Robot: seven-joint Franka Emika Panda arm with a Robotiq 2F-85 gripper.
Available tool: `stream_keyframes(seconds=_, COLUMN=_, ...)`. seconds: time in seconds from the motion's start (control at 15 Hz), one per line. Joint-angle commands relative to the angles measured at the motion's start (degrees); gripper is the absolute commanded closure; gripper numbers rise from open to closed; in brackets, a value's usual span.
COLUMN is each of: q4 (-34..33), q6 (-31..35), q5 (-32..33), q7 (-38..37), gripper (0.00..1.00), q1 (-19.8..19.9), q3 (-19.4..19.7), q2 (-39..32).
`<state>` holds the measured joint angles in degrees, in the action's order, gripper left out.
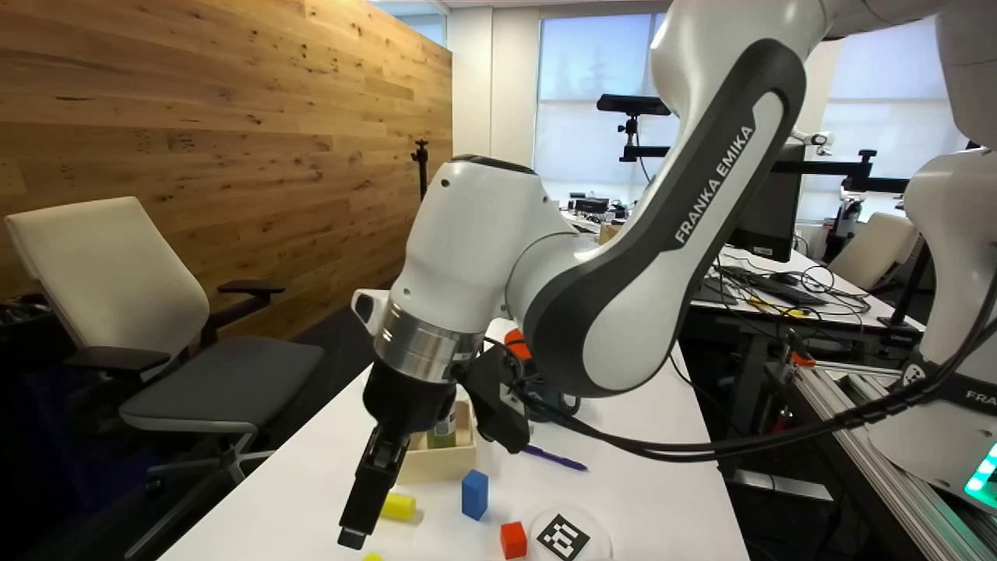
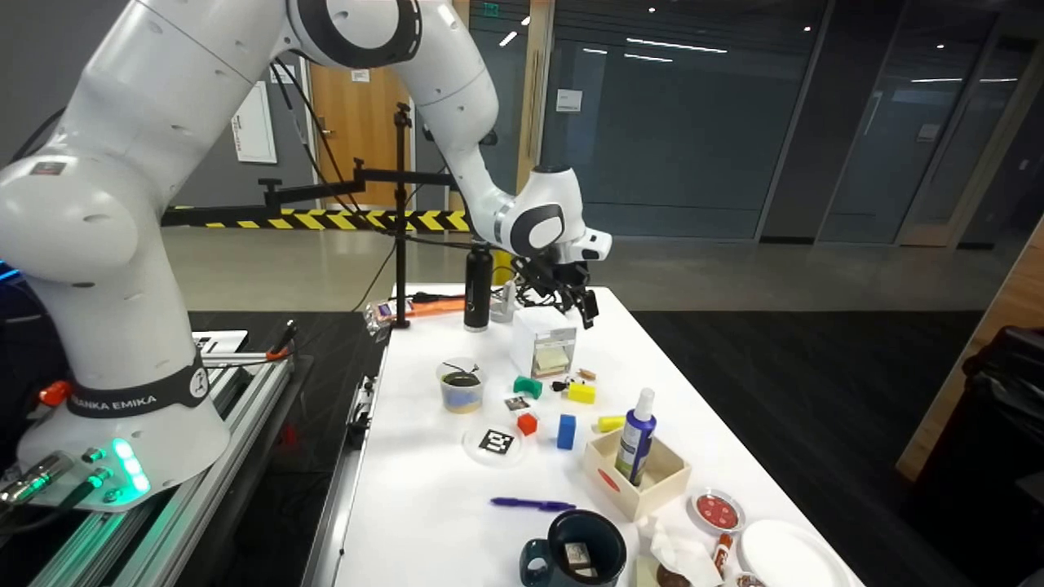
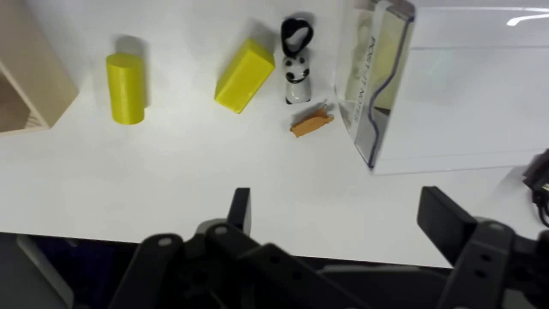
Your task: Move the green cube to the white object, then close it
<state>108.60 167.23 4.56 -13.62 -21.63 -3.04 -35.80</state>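
Note:
The green block point(image 2: 528, 386) lies on the table between the plastic cup and the yellow block in an exterior view; it is outside the wrist view. A low cream container with a white flap-like piece point(image 2: 673, 546) is cut off by the picture's bottom edge beside the dark teal mug point(image 2: 587, 548); it may be the white object, but I cannot tell surely. My gripper point(image 3: 336, 210) is open and empty above the table near its long edge. In an exterior view it point(image 2: 589, 310) is beside a white box with sticky notes point(image 2: 530, 330). It also shows in an exterior view point(image 1: 353, 536).
A yellow block point(image 3: 244, 76), yellow cylinder point(image 3: 125, 89), panda figure point(image 3: 297, 79) and orange piece point(image 3: 312, 122) lie near the sticky-note box. A red cube point(image 2: 527, 424), blue block point(image 2: 566, 432), wooden box point(image 2: 612, 481) with a spray bottle and black bottle point(image 2: 478, 289) stand around.

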Motion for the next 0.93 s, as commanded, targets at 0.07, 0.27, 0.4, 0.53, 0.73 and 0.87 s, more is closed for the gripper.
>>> stream_keyframes(seconds=0.07, q4=4.89, q6=0.23, q5=-14.15, q7=17.29, gripper=0.00, q1=20.09, q3=-18.08, q2=3.90)
stream_keyframes(seconds=0.27, q4=5.12, q6=-3.88, q5=-17.14, q7=18.43, gripper=0.00, q1=27.02, q3=-19.62, q2=6.05)
stream_keyframes(seconds=0.4, q4=6.13, q6=-5.28, q5=-13.60, q7=12.20, gripper=0.00, q1=23.13, q3=-9.90, q2=9.56)
stream_keyframes(seconds=0.53, q4=6.91, q6=-9.12, q5=-10.50, q7=9.38, gripper=0.00, q1=20.87, q3=-2.85, q2=11.94)
stream_keyframes(seconds=0.73, q4=6.80, q6=-21.73, q5=-6.77, q7=9.83, gripper=0.00, q1=19.88, q3=1.95, q2=15.01)
stream_keyframes(seconds=0.87, q4=6.45, q6=-28.95, q5=-7.04, q7=13.85, gripper=0.00, q1=21.14, q3=1.27, q2=16.70)
